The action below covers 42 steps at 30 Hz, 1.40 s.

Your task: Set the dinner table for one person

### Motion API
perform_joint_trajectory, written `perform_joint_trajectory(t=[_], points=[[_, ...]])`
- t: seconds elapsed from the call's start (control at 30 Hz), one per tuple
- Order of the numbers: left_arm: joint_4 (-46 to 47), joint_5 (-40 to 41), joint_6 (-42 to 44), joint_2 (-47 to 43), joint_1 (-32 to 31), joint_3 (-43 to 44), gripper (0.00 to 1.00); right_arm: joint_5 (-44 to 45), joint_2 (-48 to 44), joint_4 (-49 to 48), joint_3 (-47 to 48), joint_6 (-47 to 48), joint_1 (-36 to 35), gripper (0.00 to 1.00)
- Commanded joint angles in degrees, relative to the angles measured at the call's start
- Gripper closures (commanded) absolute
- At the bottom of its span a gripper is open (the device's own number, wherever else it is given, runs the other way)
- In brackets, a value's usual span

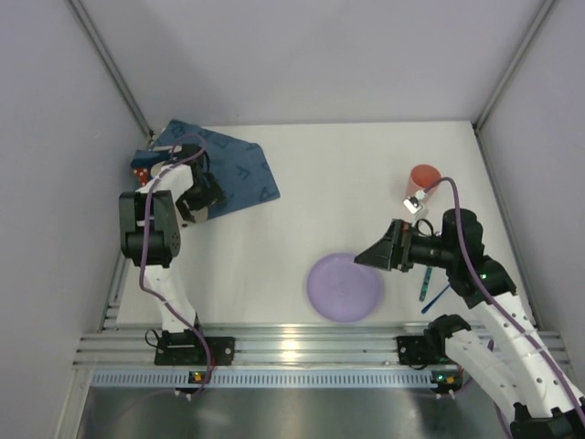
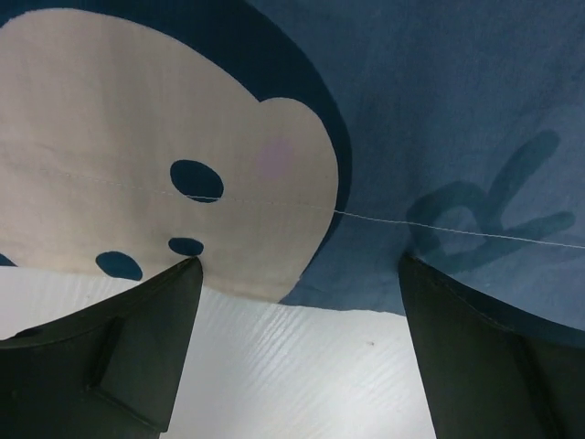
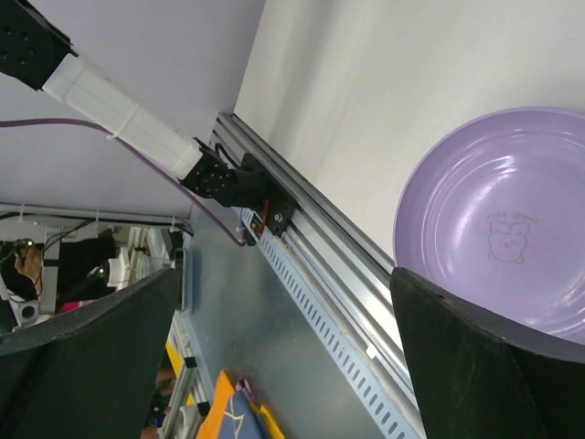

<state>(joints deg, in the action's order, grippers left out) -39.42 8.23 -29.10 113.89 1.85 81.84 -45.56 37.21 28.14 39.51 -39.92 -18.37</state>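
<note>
The white dinner table bears a dark-blue placemat with a cartoon mouse at the far left, lying askew. My left gripper is open, low over the placemat's near edge. In the left wrist view the mouse face and blue cloth fill the top, with bare table between the open fingers. A purple plate lies near the front middle. My right gripper is open and empty, above the plate's far right rim. The plate also shows in the right wrist view.
A red cup stands at the far right. A green utensil and a blue one lie right of the plate, under the right arm. A small red patch shows at the left end of the placemat. The ribbed aluminium rail runs along the near edge.
</note>
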Motion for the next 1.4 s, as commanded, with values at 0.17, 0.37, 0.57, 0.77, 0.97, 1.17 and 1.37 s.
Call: perform_joint_trajectory(t=[0.17,0.37,0.57,0.77,0.97,1.17,1.37], points=[[-0.31,0.48,3.00,6.78,0.61,5.43,0.40,0.73,1.46,-3.53,1.01,-0.77,-0.35,0.00],[-0.22,-2.77,1.17,6.18,0.35,3.06,1.00,1.26,1.99,-3.62,0.92,-0.77,-0.35,0.00],[-1.71,-5.41,-8.04,-1.38,-7.37,3.49,1.00,1.61,2.25,-3.62,0.57,-0.51,-0.35,0.00],[2.81,-11.60,-23.78,-2.80,-23.97,16.38,0.99,2.93,1.20,-2.74,0.40,0.02,-0.18,0.00],[4.44,-19.04,-25.22,5.82,-34.80,40.56,0.01,2.93,0.58,-0.99,0.83,0.63,-0.18,0.00],[0.14,-8.95,-19.77,-2.76,-33.49,34.39,0.01,3.02,1.63,0.42,1.10,1.78,-0.09,0.00],[-2.68,-1.66,-15.47,-15.68,-27.87,17.23,0.01,6.62,13.72,-1.94,3.99,4.67,-0.09,0.00]])
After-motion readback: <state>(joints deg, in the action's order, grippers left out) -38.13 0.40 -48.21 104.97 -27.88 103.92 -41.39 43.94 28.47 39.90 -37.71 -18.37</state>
